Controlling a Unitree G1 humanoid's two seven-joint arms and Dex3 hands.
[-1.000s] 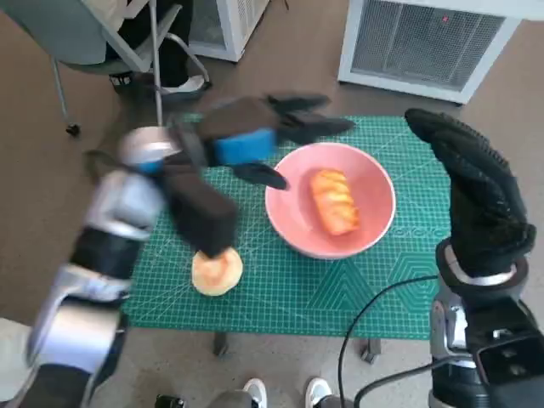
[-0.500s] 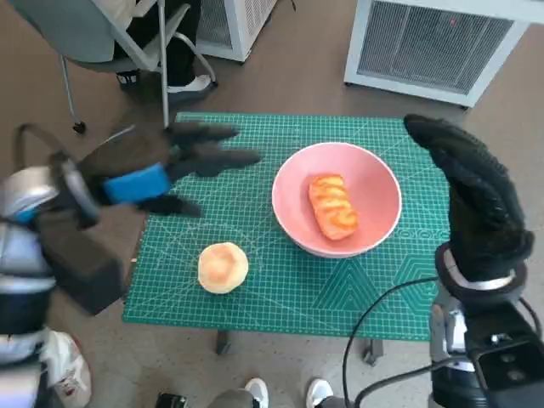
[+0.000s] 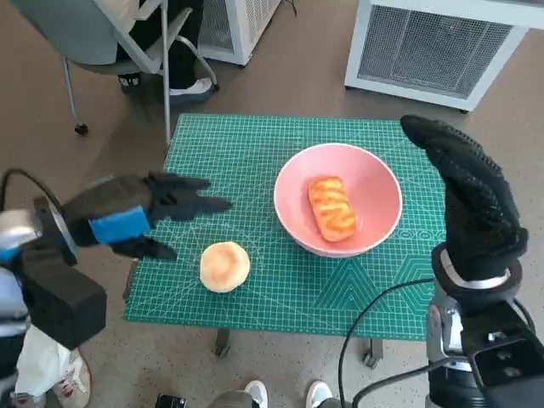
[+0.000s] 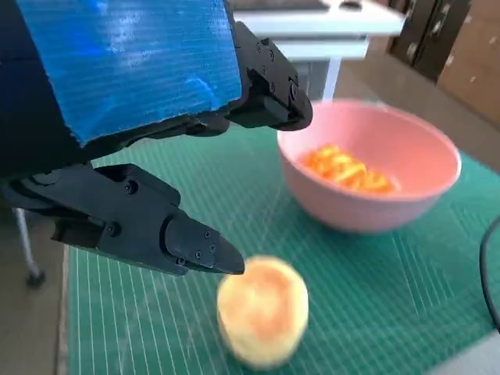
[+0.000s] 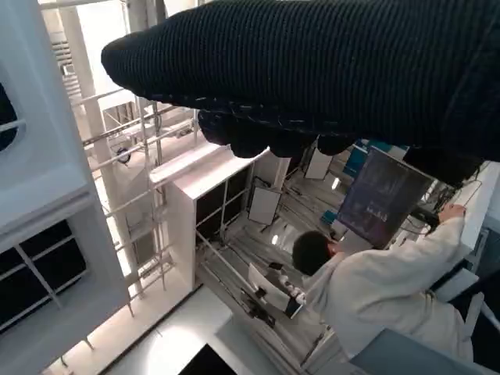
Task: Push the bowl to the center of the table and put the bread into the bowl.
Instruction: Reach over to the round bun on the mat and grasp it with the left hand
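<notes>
A pink bowl (image 3: 374,174) stands right of the middle of the green mat (image 3: 238,161), with a glazed oblong bread (image 3: 331,206) lying inside it. A round bun (image 3: 224,266) sits on the mat near the front left edge. My left hand (image 3: 136,217) hovers at the mat's left edge, fingers spread, holding nothing, just left of the bun. The left wrist view shows the bun (image 4: 262,311) below the fingers (image 4: 133,223) and the bowl (image 4: 375,176) beyond. My right hand (image 3: 467,195) is raised upright at the right of the bowl, holding nothing.
A chair (image 3: 93,34) and a person's feet stand beyond the table's far left corner. White appliances (image 3: 433,42) sit on the floor behind. A cable (image 3: 374,314) runs along my right forearm. A person in white (image 5: 375,289) shows in the right wrist view.
My left arm has swung back from beside the bowl to the mat's left edge and lowered. The bun, earlier partly covered by the arm, now lies in plain sight.
</notes>
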